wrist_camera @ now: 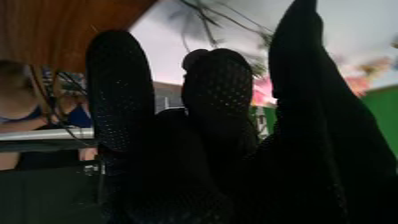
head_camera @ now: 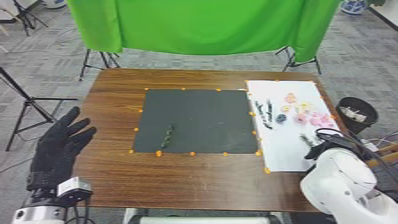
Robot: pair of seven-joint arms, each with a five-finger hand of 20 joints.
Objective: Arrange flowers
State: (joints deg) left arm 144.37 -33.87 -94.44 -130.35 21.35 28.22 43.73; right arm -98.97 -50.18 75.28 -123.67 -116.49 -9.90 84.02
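Right hand [head_camera: 332, 142], fingers [wrist_camera: 124, 90] nearly closed in wrist view, green stem [head_camera: 168, 136] in head view

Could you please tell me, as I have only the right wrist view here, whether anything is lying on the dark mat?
Observer: Yes, a green stem lies on the dark mat, toward its near left corner.
Operator: Thank you. Where is the left hand, please?
Observer: The left hand is at the table's left edge, left of the mat, with its fingers spread.
Operator: And how is the white sheet placed relative to the mat?
Observer: The white sheet is right of the mat, with the right hand by its near right part.
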